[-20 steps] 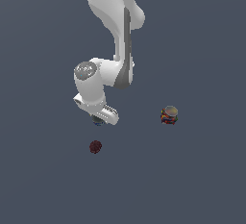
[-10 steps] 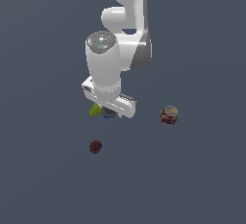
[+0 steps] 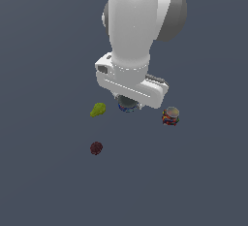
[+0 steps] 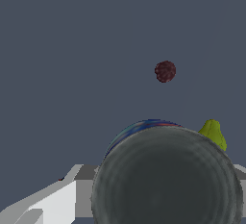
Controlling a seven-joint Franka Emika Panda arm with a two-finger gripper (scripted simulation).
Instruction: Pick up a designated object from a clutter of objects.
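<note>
One short can (image 4: 166,175), dark grey top with a blue and slightly red side band, sits directly under the gripper (image 3: 130,103), mostly hidden by the arm in the exterior view. Jaws are closed on the short can. Pear-shaped lump (image 3: 98,109) lies just beside it, toward the exterior view's left; dark red ball (image 3: 96,148) farther off; multicoloured can (image 3: 170,116) to the right.

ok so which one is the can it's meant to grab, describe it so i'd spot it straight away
Start at the big white arm in the exterior view and follow it down to its lowest block. The short can sits right under that block, half hidden, between the yellow-green pear and the taller can. It is squat, with a dark grey top and a blue side band, unlike the multicoloured, pale-lidded taller can.
</note>
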